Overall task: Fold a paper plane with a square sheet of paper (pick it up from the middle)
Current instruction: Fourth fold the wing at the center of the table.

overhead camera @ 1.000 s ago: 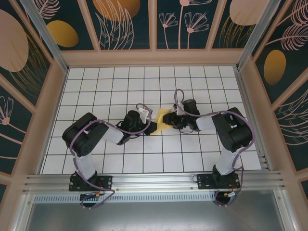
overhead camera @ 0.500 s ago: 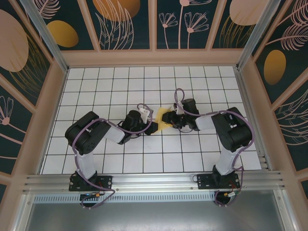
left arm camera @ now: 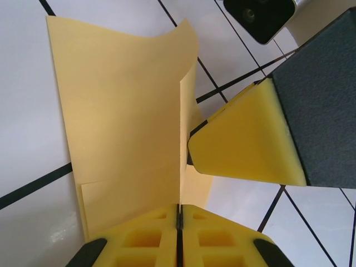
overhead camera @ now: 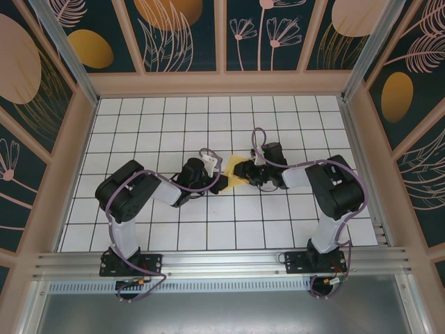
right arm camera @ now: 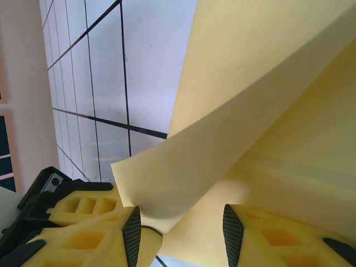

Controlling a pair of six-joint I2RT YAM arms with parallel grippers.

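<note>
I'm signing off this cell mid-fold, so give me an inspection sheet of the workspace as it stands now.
Surface: white tiled table, black grid lines.
Job's things: yellow paper, partly folded, one flap curling up, mid-table between the arms.
Clutter: nothing seen.
Grippers: left gripper, jaws shut on the paper's fold; right gripper, jaws apart around a raised flap.
Cables: purple cables run along both arms.
Surroundings: dark wall panels with orange ovals and plant prints; metal rail at the near edge.

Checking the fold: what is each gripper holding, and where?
The left gripper pinches the yellow paper at a fold edge; the right gripper stands open around it, gripping nothing.
</note>
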